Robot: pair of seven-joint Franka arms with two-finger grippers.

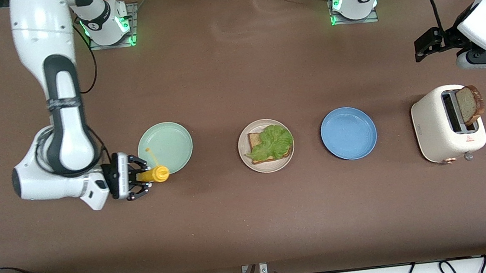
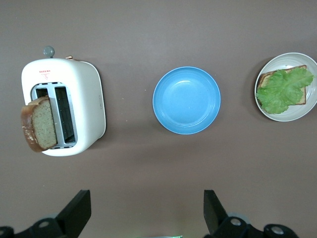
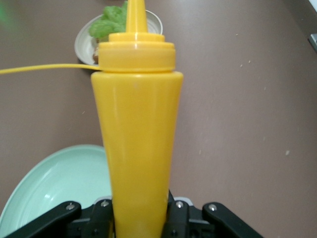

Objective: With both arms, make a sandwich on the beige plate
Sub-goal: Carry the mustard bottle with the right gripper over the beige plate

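The beige plate (image 1: 274, 165) sits mid-table with one bread slice (image 1: 253, 140) under a green lettuce leaf (image 1: 271, 143). It also shows in the left wrist view (image 2: 292, 116) and the right wrist view (image 3: 81, 44). A second bread slice (image 1: 471, 104) stands in the toaster (image 1: 441, 130). My right gripper (image 1: 139, 177) is shut on a yellow squeeze bottle (image 1: 157, 174), nozzle toward the beige plate, at the mint-green plate's edge. My left gripper (image 1: 426, 44) is open and empty, up over the table near the toaster; the fingers (image 2: 79, 210) stand wide apart.
A mint-green plate (image 1: 169, 138) lies toward the right arm's end and a blue plate (image 1: 348, 133) between the beige plate and the toaster. Both are empty. Cables run along the table's edge nearest the camera.
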